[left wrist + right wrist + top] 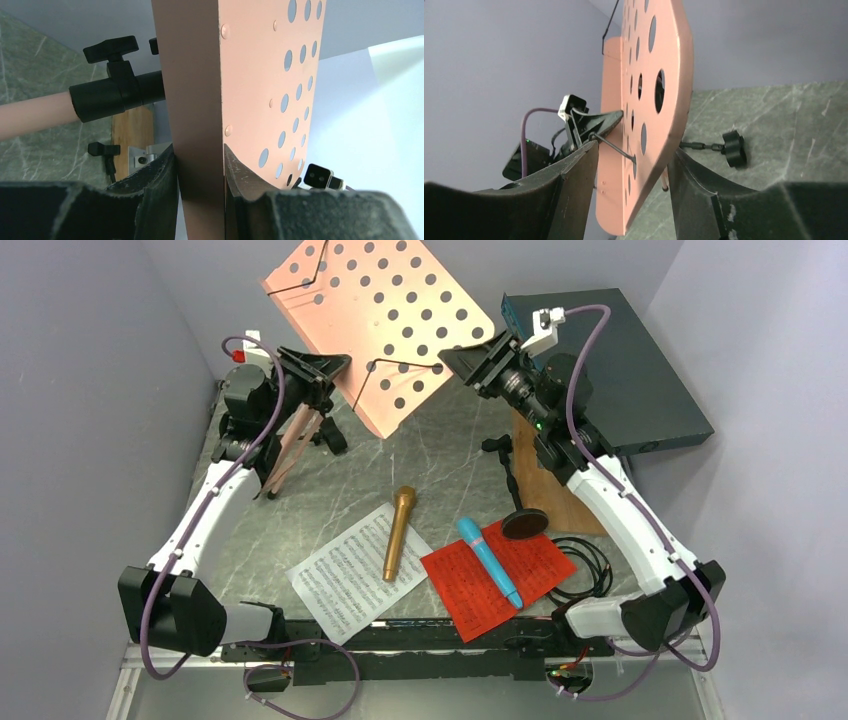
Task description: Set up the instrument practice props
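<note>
Edgewise, desk (260,100) in left end effector (200,160)

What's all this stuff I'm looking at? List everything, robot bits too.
Music desk: one, pink, held up at back.
Tripod legs: one set, pink and black, back left.
Pages: two, white page, red page, front.
Gold microphone: one, partly on white page.
Blue microphone: one, on red page.
Round-based pole: one, black, right of centre.
Cable: one, black, front right.
Box: one, dark teal, back right.
Board: one, wooden, beside box.
Left gripper: one, black, clamped on desk.
Right gripper: one, black, astride desk, grip unclear.
</note>
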Tool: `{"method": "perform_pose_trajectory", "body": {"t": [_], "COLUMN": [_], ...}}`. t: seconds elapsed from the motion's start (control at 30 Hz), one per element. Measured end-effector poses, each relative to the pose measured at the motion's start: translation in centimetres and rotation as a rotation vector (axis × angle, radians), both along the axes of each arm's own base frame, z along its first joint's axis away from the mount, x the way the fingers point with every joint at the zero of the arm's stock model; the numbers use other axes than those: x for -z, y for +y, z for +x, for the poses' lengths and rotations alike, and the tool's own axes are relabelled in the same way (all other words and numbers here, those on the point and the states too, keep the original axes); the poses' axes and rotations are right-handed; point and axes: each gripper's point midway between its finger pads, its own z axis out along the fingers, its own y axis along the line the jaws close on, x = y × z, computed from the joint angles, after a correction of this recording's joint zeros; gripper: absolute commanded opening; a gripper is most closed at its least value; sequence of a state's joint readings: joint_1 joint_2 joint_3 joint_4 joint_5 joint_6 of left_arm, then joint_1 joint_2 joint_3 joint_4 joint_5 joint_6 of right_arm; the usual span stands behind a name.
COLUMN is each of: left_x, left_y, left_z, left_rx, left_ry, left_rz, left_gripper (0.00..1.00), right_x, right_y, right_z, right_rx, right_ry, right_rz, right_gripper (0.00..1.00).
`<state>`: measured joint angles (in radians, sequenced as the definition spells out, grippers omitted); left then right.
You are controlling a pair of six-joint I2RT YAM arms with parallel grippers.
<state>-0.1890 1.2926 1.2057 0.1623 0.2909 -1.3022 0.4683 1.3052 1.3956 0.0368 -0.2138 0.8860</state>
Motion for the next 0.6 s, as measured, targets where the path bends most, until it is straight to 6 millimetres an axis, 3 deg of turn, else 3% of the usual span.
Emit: {"method": "perform_pose_trajectory", "body": {"t": [0.2,0.43,0.5,0.53,0.6], "left_x": [-1.7,-4.3,-4.7,-4.8,-4.7], "left_y": [0.0,-0.2,-0.3,-0.3,-0.4], "left_z": [-0.2,-0.7,-0.9,-0.9,-0.9], "left_rx": [0.002,0.021,0.027,0.027,0.029], "left_ry": [-0.064,-0.152,-0.168,-0.168,-0.165], "left_rz": [-0.024,-0.079,-0.087,-0.089,-0.090], "left_gripper": [0.00,0.00,0.00,0.02,0.20], "right_x": [-3.1,-5.7,-6.2,-6.4,-6.8], "right_y": [0.5,1.3,1.8,2.0,2.2], "right_z": [1.0,1.8,2.0,2.0,1.7], "right_rx": [0.002,-0.004,-0.003,-0.002,-0.001], "right_ry": [-0.086,-0.151,-0.168,-0.180,-0.208], "right_rz": [0.045,0.082,0.082,0.080,0.073], "right_gripper": [0.52,0.27,0.07,0.00,0.00]}}
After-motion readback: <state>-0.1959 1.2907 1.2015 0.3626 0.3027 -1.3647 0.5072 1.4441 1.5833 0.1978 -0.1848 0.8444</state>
